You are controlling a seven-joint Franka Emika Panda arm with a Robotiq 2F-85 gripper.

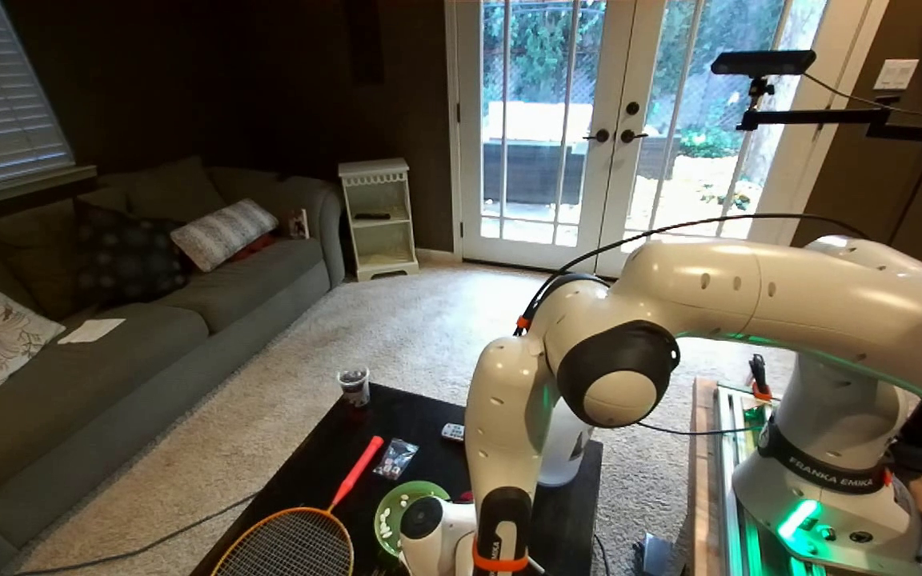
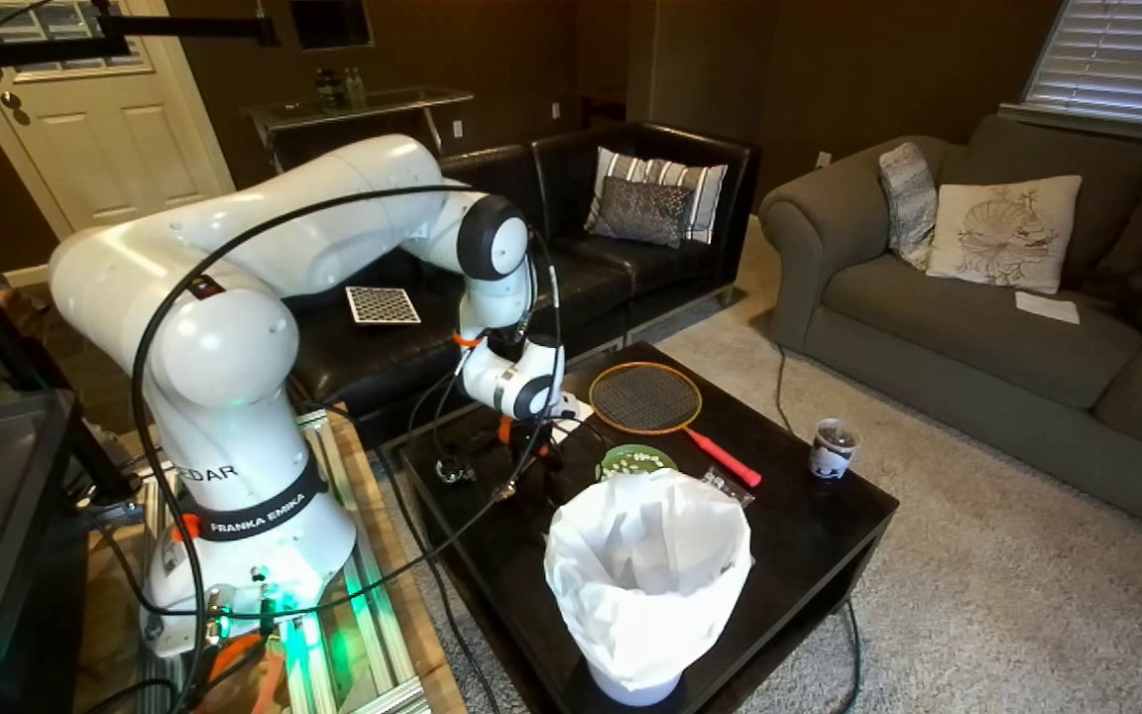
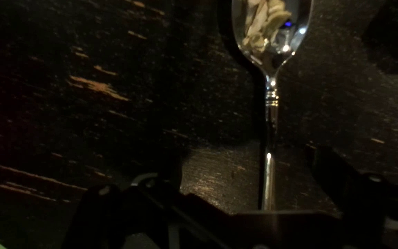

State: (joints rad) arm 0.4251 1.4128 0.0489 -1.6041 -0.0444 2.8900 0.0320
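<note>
Spoon (image 3: 271,98), silver, lies on the dark counter (image 2: 799,526) near the green dish (image 1: 421,490), and your pincer (image 3: 247,164) stands spread wide around the spoon's handle, one jaw to either side, pinching nothing. Only the wrist view gives you that, and there you also see the beige bits (image 3: 259,26) in the spoon's hollow, while the handle's end passes out of sight behind the pincer. In an exterior view you get the pincer (image 2: 531,441) as a dark shape near the dish, too cluttered for you to read its spread. Both exterior views, for their part, give you what the wrist view leaves out: the white pieces (image 1: 383,526) lying in the dish, the racket (image 2: 660,407) beside it, the clear packet (image 1: 397,458) just beside it, the white-lined bin (image 2: 645,620) near it and the cup (image 2: 834,449) well apart from it. You can pick out the remote (image 1: 453,432), near the dish, in an exterior view where the robot's arm (image 1: 693,288) covers much of the bin.
</note>
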